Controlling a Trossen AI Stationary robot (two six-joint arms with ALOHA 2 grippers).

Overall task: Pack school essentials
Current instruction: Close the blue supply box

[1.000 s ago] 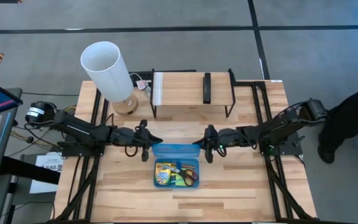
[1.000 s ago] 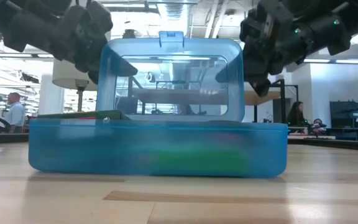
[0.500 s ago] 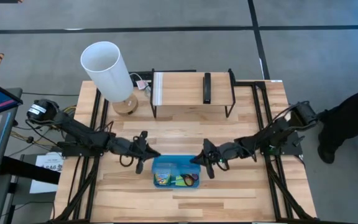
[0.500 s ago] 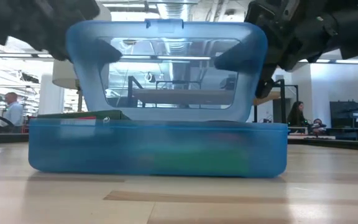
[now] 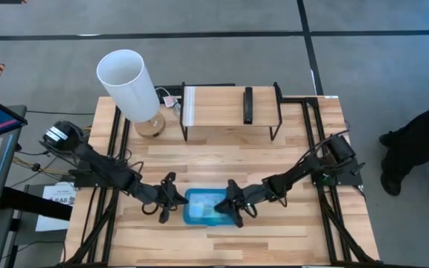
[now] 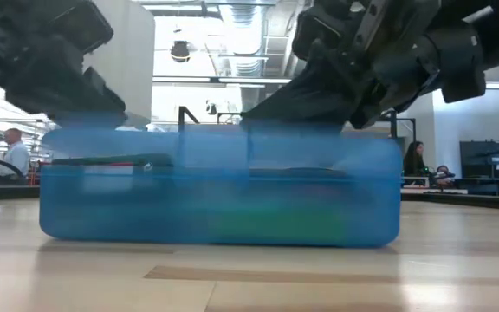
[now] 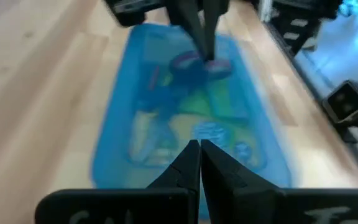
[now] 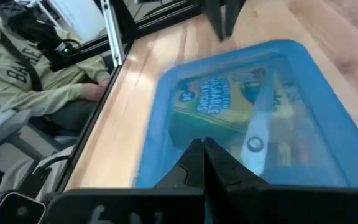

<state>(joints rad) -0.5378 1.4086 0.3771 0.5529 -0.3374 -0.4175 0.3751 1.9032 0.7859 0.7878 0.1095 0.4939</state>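
The translucent blue plastic case sits flat on the table near its near edge, with its lid almost down. Through the lid I see the yellow-green crayon box, a pale pen-like stick and the purple scissor handles; the other items blur together. My left gripper is shut at the case's left end. My right gripper is shut at its right end. In the low view the case fills the middle, with both grippers just above it. My left gripper has its shut fingertips on top of the case's lid near its left end, slanting down from the table's left. The lid is almost down on the case. My right gripper has its shut fingertips on the lid's top near its right end, slanting down from the table's right.
A lamp with a white shade stands at the far left. A wire-framed wooden shelf at the far edge carries a black bar-shaped device. A person stands off the table's right side. Bare wood surrounds the case.
The case's lid has swung from upright down toward the table's near edge and is now almost shut. Both grippers have moved down and toward the near edge with it, staying shut.
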